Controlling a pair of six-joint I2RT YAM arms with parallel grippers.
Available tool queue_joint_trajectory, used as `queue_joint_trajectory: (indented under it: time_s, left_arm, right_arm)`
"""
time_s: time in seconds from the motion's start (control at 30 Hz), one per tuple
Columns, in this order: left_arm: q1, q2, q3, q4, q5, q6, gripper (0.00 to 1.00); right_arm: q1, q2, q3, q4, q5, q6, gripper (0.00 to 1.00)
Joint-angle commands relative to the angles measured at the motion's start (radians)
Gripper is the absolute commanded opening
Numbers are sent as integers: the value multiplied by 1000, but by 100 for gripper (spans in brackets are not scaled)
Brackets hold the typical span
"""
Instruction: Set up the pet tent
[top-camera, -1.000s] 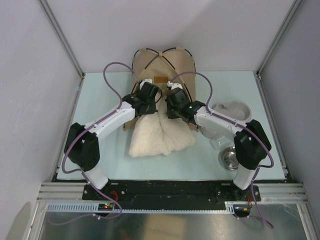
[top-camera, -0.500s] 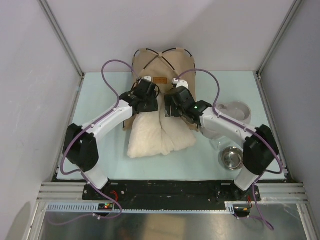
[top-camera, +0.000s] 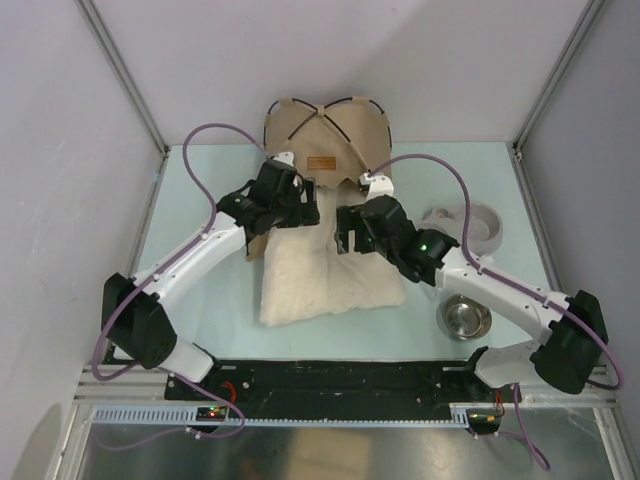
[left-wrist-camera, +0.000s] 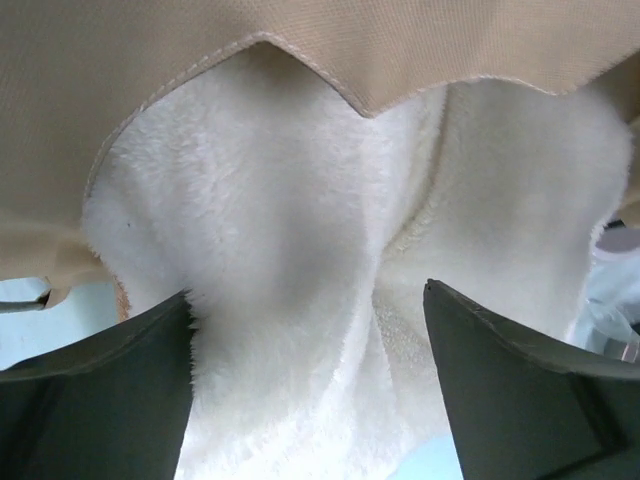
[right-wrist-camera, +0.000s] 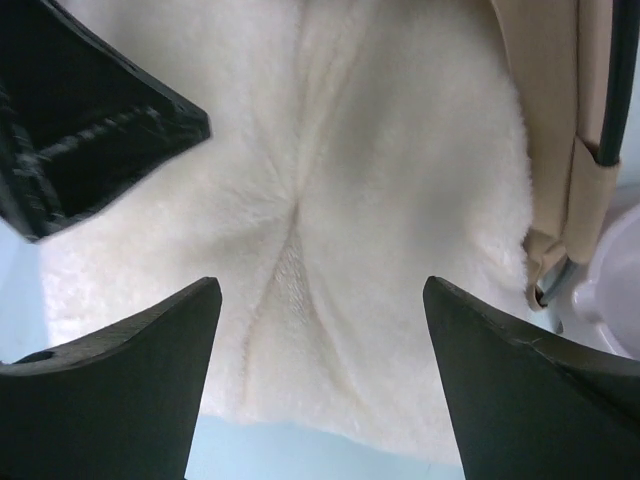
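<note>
- Showing the pet tent (top-camera: 325, 125) at twelve o'clock on the table (top-camera: 200, 190), near the back wall, with dark poles crossing over its tan fabric. Its place matches the earlier frames.
- The cream cushion (top-camera: 325, 275) was bunched a second ago into a narrow ridge with a deep centre fold. It now lies flatter and wider, running from the tent mouth toward six o'clock. In the left wrist view the tan hem overhangs its far edge.
- The left gripper (left-wrist-camera: 306, 300) has risen a little at eleven o'clock of the cushion, at the tent mouth. Its jaws stand wide apart with fleece beyond them and nothing clasped.
- The right gripper (right-wrist-camera: 320, 285) has swung to one o'clock of the cushion as its arm stretched out. Its jaws are likewise spread wide above the pile and hold nothing.
- Judgement: the spreading suggests the cushion is being laid as the tent's floor. Most of it still lies outside the mouth, so a push toward twelve o'clock probably remains.
- The steel bowl (top-camera: 465, 318) at four o'clock appears unmoved.
</note>
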Motion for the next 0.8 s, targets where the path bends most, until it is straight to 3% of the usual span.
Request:
queue_joint_trajectory:
  time_s: [0.0, 0.17, 0.43, 0.77]
  left_arm:
    - [0, -86, -9, 26, 85, 28, 95]
    - [0, -157, -33, 26, 138, 61, 99]
    - [0, -331, -164, 27, 115, 83, 100]
    - [0, -490, -311, 27, 75, 102, 100]
  right_arm:
    - [8, -72, -77, 23, -3, 6, 91]
    - [14, -146, -163, -2, 15, 33, 99]
    - [7, -213, -300, 6, 56, 21, 99]
    - [-34, -185, -404, 82, -16, 3, 100]
